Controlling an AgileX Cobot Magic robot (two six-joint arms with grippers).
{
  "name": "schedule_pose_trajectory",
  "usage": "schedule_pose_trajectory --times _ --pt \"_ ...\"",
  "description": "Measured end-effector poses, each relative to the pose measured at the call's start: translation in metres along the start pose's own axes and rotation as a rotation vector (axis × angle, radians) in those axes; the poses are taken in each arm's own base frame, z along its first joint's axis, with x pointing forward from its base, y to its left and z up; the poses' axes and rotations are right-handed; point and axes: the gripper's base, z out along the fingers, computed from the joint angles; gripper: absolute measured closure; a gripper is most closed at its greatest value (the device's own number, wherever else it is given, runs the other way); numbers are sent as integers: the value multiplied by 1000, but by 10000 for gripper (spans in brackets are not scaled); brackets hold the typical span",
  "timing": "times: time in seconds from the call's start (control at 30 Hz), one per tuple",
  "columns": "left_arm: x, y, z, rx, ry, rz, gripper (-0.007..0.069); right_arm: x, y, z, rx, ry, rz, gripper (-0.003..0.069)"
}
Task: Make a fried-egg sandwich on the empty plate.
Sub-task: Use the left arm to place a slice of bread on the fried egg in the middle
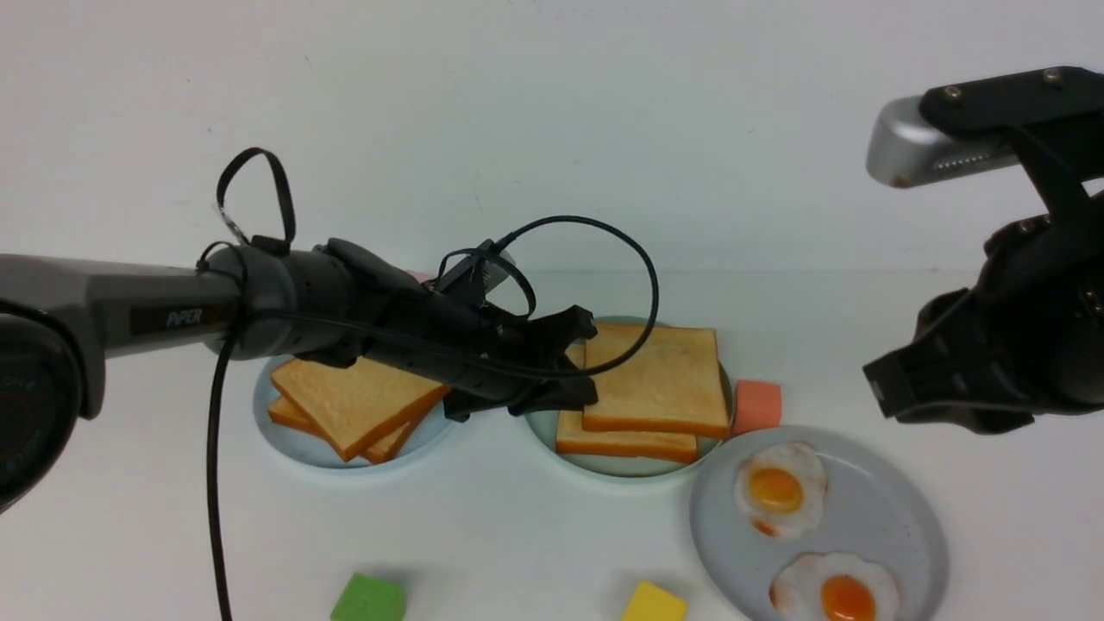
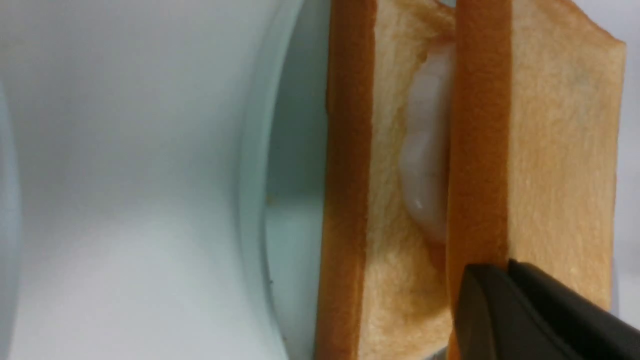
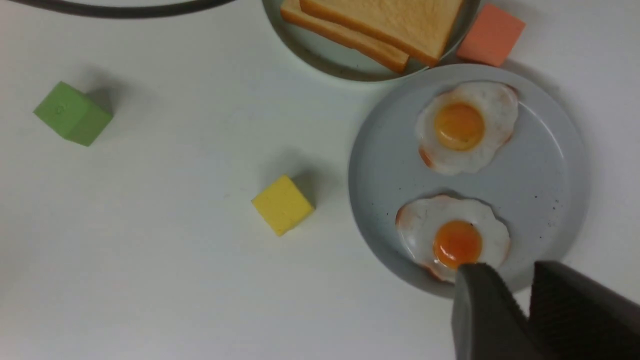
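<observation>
On the mint-green plate (image 1: 604,468) lies the fried-egg sandwich: a top toast slice (image 1: 660,375) rests askew on a bottom slice (image 1: 625,444). The left wrist view shows the egg white (image 2: 425,150) between the two slices (image 2: 560,150). My left gripper (image 1: 586,362) is at the sandwich's left edge. Its fingers are shut together with nothing between them, and their tips (image 2: 500,272) touch the top slice's crust. My right gripper (image 1: 880,388) hovers high at the right, above the grey plate's near edge. Its fingers (image 3: 480,300) stand slightly apart and empty.
A pale blue plate (image 1: 302,444) at the left holds two loose toast slices (image 1: 354,401). The grey plate (image 1: 897,517) at the front right carries two fried eggs (image 1: 779,489) (image 1: 837,595). An orange cube (image 1: 757,405), a green cube (image 1: 368,599) and a yellow cube (image 1: 654,604) lie around.
</observation>
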Motion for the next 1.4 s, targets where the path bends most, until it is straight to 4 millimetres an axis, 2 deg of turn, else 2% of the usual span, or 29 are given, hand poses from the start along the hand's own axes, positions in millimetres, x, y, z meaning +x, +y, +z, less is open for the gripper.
schedule_pose_trajectory --times 0.33,0.83,1.1,1.13,1.23,1.4 --pt "-1 -6 -13 -49 3 100 628 0 -1 0 14 -1 -9 474" --pt "-3 -3 -13 -87 -18 60 605 0 -2 0 17 -2 -10 455" --pt "-2 -2 -13 -95 -1 67 458 0 -2 0 17 -2 -11 445" --pt "0 -2 -13 -93 14 69 406 0 -2 0 17 -2 -11 441" --pt "1 -3 -14 -95 36 78 319 0 -2 0 17 -2 -11 438" --pt "0 -9 -29 -138 30 124 230 0 -2 0 17 -2 -11 431"
